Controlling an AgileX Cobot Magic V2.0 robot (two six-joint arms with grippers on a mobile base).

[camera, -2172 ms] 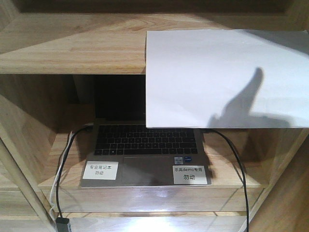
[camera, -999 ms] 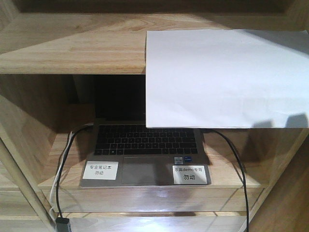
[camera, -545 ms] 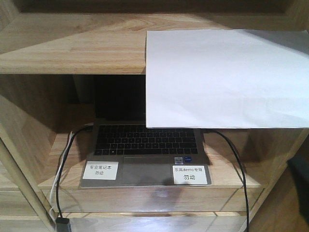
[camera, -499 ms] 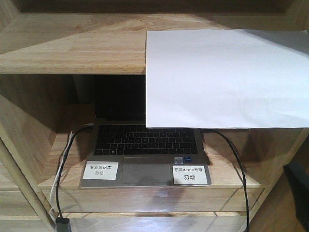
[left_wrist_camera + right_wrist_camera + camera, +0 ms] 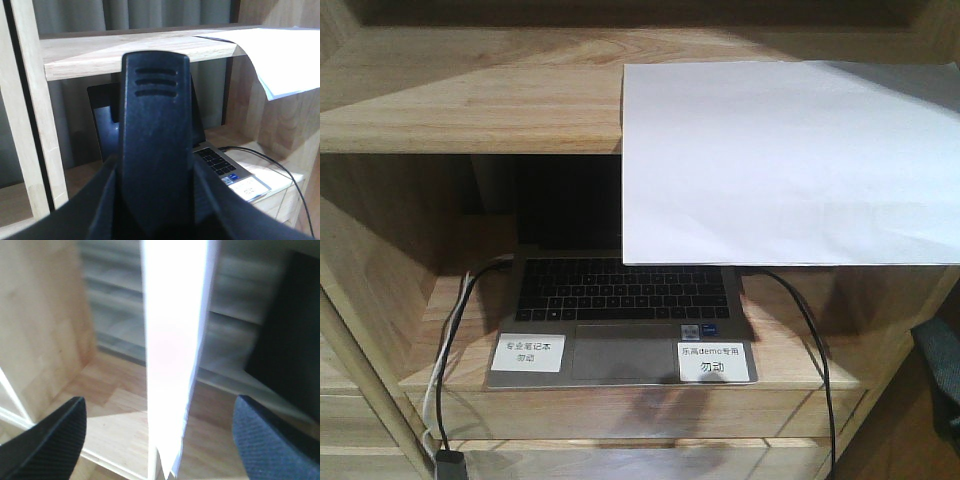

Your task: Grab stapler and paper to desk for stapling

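Note:
The paper [image 5: 780, 160] lies on the upper shelf board [image 5: 470, 110], and its front half hangs over the edge. In the right wrist view the paper [image 5: 172, 340] runs edge-on between the spread fingers of my right gripper [image 5: 160, 402], which is open and touches nothing. That gripper [image 5: 940, 375] shows as a dark shape at the right edge of the front view. My left gripper [image 5: 156, 192] is shut on a black ribbed body, the stapler [image 5: 155, 110], held upright in front of the shelf. The desk is out of view.
An open laptop [image 5: 620, 300] with two white stickers sits on the lower shelf under the paper. Black cables [image 5: 815, 340] run down its right side and more run at its left [image 5: 445, 380]. Wooden shelf uprights [image 5: 30, 115] stand at both sides.
The arm's shadow on the paper's lower right has gone. My right gripper has come into the front view at the lower right edge. The paper has not moved.

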